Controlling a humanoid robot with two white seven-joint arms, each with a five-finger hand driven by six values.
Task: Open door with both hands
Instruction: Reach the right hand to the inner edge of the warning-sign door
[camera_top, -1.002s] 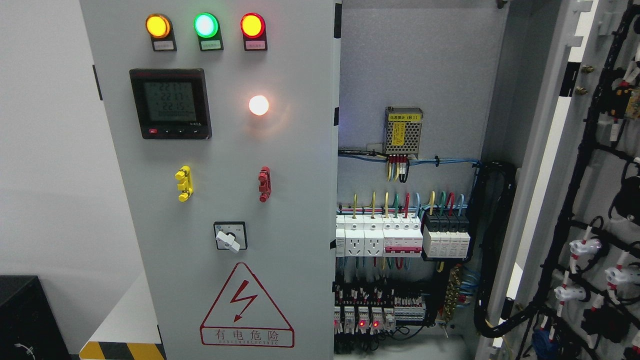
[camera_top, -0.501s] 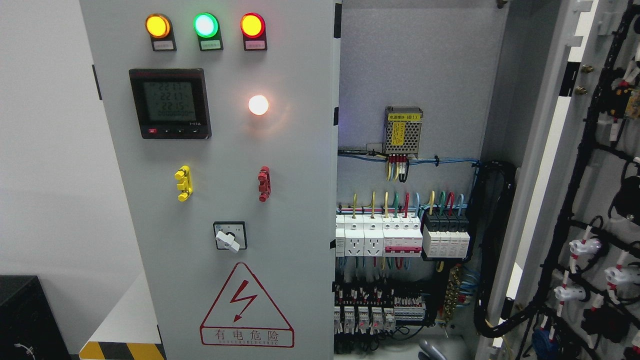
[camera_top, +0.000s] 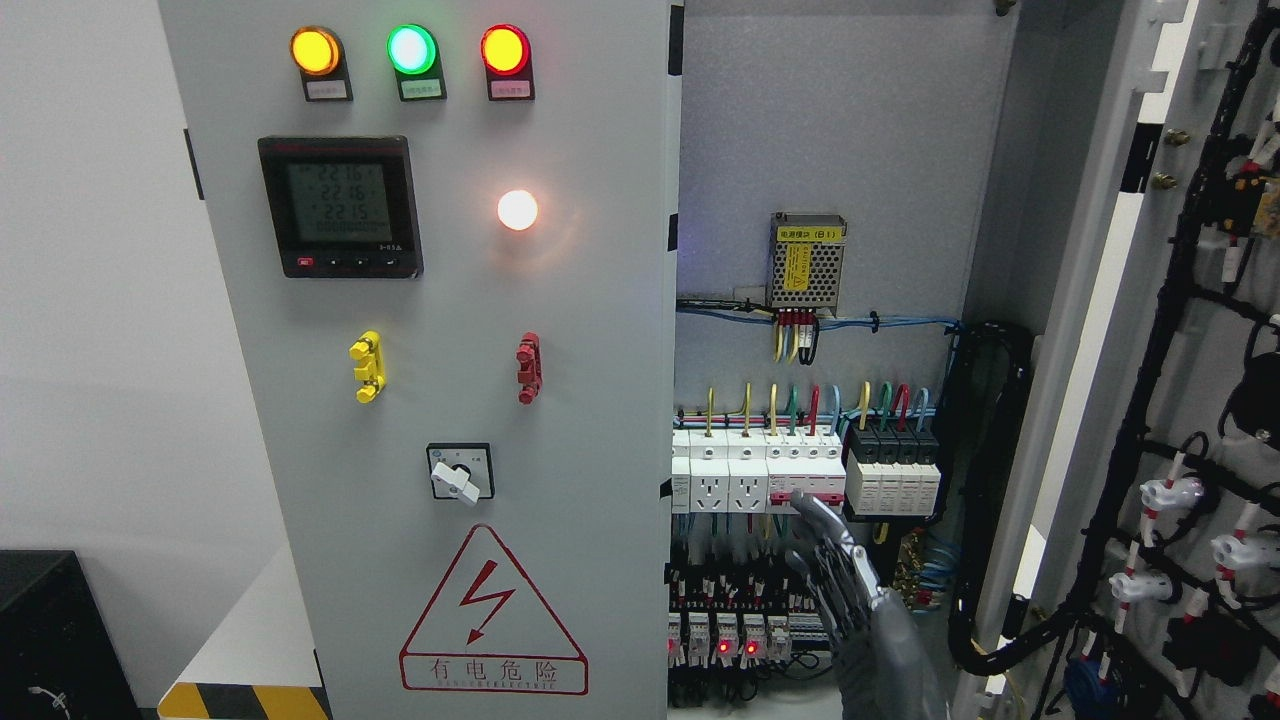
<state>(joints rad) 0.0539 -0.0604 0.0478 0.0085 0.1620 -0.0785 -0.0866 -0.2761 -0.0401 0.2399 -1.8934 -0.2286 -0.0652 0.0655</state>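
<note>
1. A plain white wall (camera_top: 90, 300) backs an electrical cabinet whose right door (camera_top: 1150, 300) is swung wide, baring the wiring.
2. The right hand (camera_top: 850, 590) rises from the bottom edge, fingers (camera_top: 815, 515) extended and holding nothing, tips at the red-trimmed breakers (camera_top: 805, 480).
3. The left door (camera_top: 450, 400), closed, stands just left of the fingers; its free edge is near them.
4. Risk: the fingers could snag wires or trip a breaker instead of hooking that edge.
5. The left hand is out of view.

Grey door (camera_top: 450, 300); orange lamp (camera_top: 315, 48), green lamp (camera_top: 412, 48), red lamp (camera_top: 505, 48); grey metallic hand (camera_top: 850, 590).
</note>
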